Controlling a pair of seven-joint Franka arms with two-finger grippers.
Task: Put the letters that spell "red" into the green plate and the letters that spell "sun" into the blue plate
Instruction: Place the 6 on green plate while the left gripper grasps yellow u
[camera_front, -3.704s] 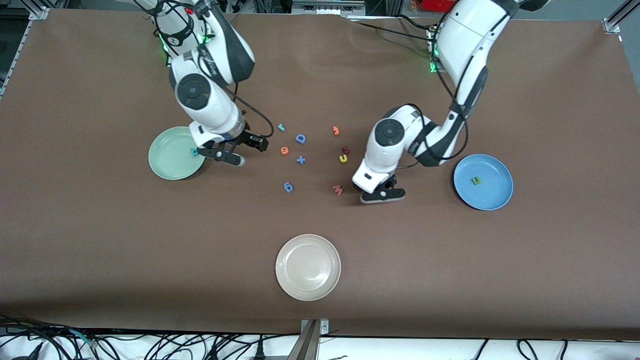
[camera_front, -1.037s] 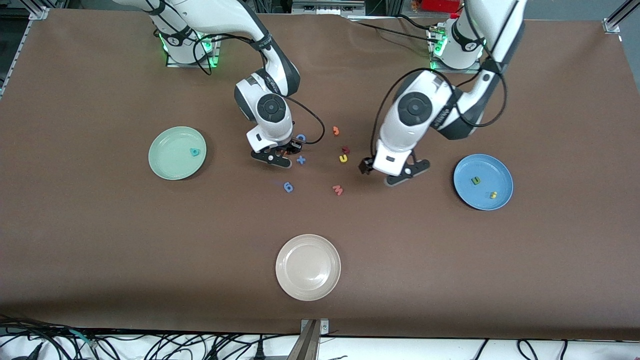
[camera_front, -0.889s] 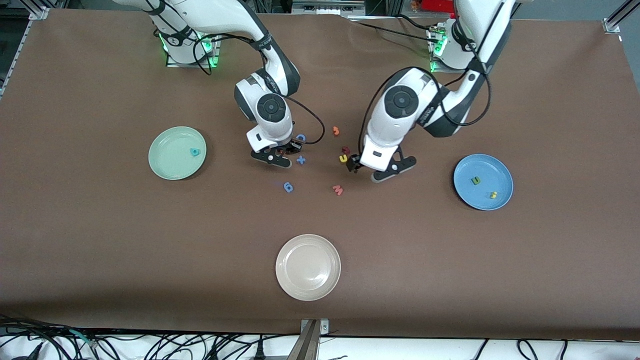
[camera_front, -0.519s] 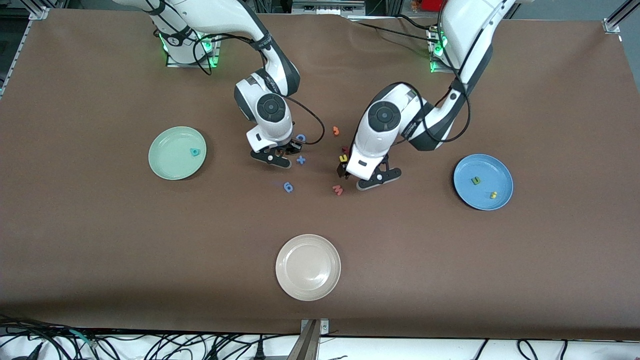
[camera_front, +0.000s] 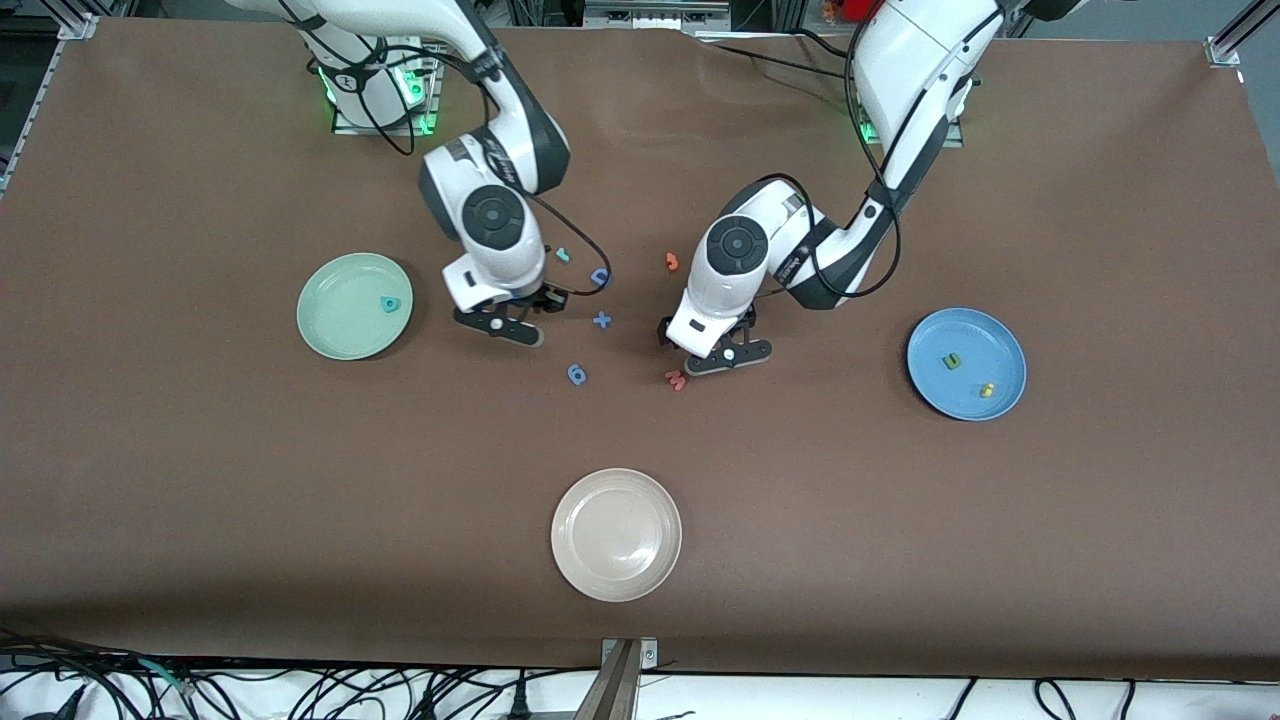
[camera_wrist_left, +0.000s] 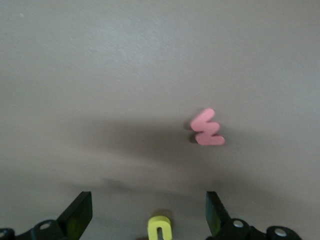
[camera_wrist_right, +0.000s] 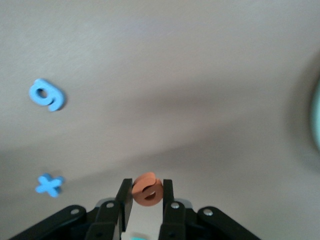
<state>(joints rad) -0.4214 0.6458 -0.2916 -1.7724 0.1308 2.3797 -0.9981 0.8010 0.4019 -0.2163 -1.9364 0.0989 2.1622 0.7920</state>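
Right gripper (camera_wrist_right: 146, 192) fingers (camera_wrist_right: 124, 196) pinch the orange "e" (camera_wrist_right: 146, 189) above the table (camera_wrist_right: 200, 75)

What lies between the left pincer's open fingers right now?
In the left wrist view, the yellow "u" sits on the table between the left pincer's open fingers, not yet gripped; the red "W" lies apart.

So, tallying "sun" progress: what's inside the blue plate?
The blue plate holds two letters: a green one and a yellow one. Nothing covers the plate; their exact shapes cannot be read.
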